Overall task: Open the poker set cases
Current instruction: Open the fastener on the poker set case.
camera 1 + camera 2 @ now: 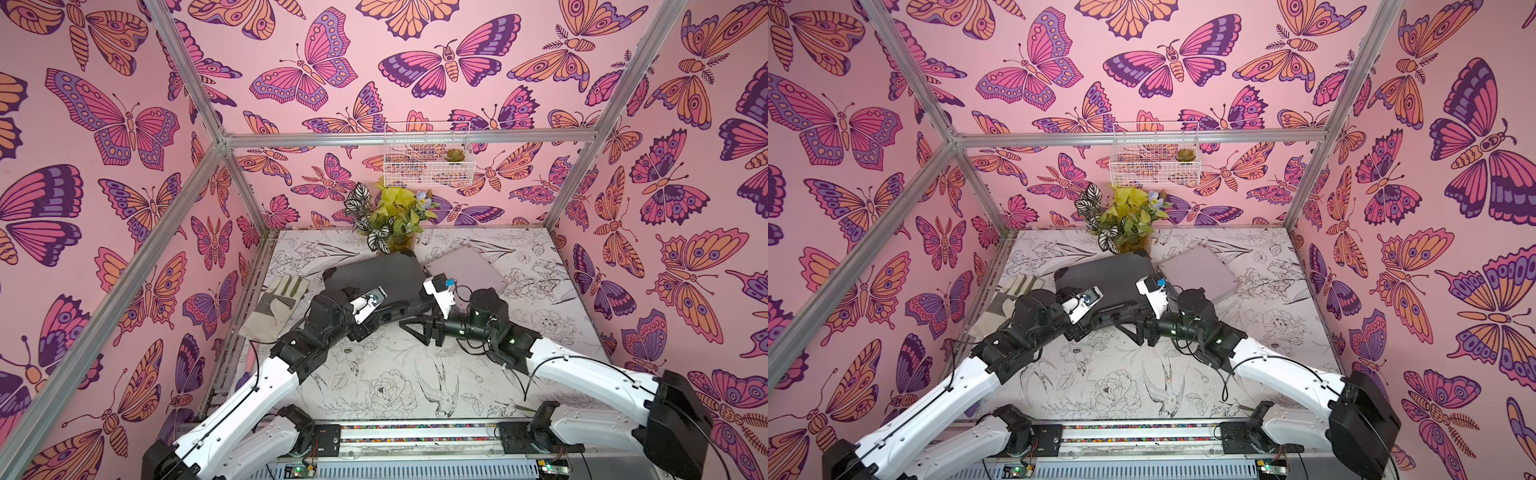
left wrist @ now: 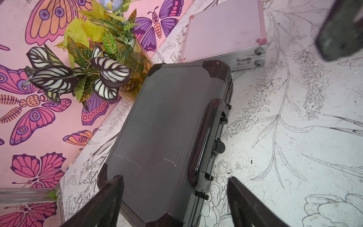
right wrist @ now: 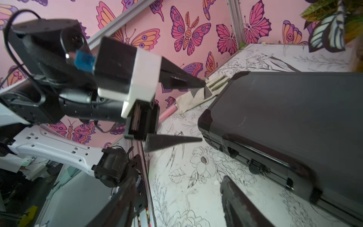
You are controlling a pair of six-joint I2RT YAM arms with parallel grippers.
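Left wrist view: left gripper spread wide, empty, over the dark grey ribbed case — mid-frame in both top views, shut, rigid, probably heavy; work its front latches. Right gripper parted, empty. Pink aluminium case — right of centre, shut.

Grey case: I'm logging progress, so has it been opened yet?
No, in the left wrist view the grey case lies flat and shut, with none of its black inside showing.

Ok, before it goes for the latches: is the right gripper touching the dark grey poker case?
Apart. The right wrist view shows bare table between the right gripper and the dark grey poker case.
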